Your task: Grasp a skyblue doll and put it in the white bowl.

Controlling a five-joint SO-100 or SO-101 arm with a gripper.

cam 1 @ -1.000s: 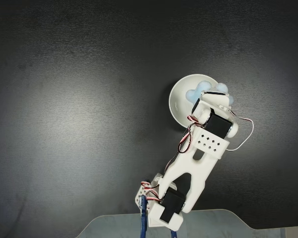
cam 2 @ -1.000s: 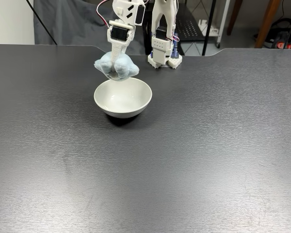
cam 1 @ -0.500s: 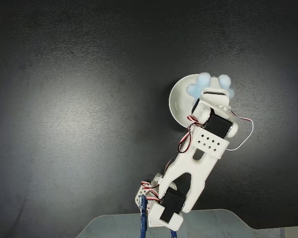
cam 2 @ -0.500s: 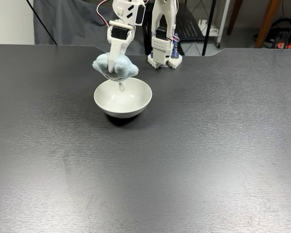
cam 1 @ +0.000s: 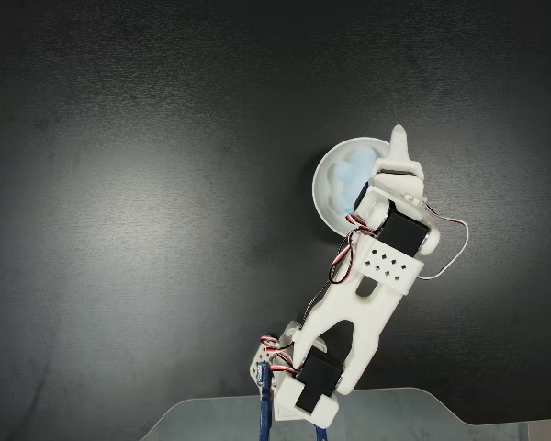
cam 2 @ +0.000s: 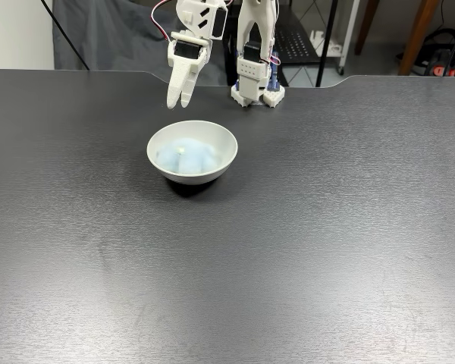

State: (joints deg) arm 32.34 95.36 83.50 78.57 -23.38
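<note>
Looking into the white bowl (cam 2: 192,152), I see the skyblue doll (cam 2: 186,158) lying inside it, a pale blue lump against the glossy inner wall; a fixed view from above shows it too (cam 1: 354,175), partly under the arm. The gripper (cam 2: 179,101) hangs just above the bowl's far rim, holding nothing, its two fingers wide open. The bowl sits on the dark surface (cam 2: 303,243), in front of the arm's base (cam 2: 256,87). I judge the placing done. The risk I see now is in the retreat: if I lower or swing the fingertips, they could clip the rim and tip or shove the bowl.
</note>
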